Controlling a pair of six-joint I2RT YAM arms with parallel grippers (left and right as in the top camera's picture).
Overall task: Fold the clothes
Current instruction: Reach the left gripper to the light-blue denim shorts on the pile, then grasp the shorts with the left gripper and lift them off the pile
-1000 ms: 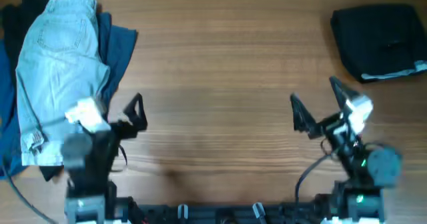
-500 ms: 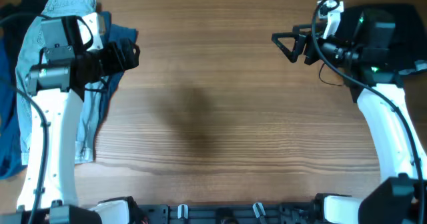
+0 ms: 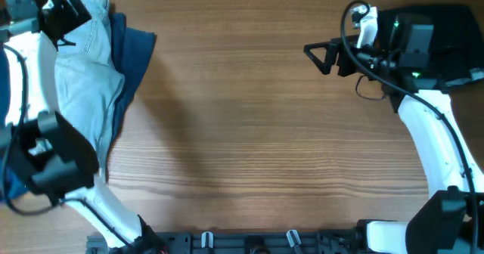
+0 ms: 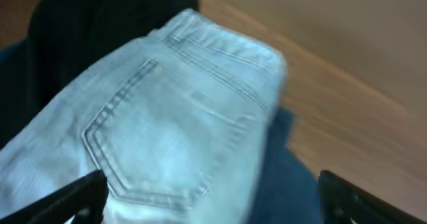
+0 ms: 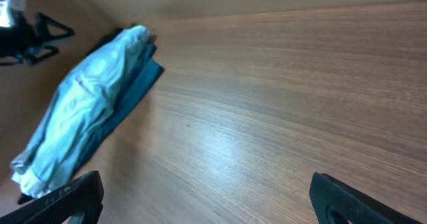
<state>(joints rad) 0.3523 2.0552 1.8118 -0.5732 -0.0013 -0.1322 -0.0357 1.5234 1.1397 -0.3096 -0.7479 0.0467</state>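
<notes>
The shorts point(image 3: 85, 80) lie lengthwise at the table's point(image 3: 242, 133) left edge, on a navy garment point(image 3: 134, 50). The left gripper point(image 4: 212, 184) hovers over their waistband end, jaws spread, empty. The right gripper point(image 3: 321, 56) hangs far right, released too, beside a black garment point(image 3: 465, 38).

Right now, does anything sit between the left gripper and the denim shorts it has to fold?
Nothing visible does. The left gripper hangs open above the denim shorts, which lie on top of the pile. The navy garment and the black garment are underneath.
</notes>
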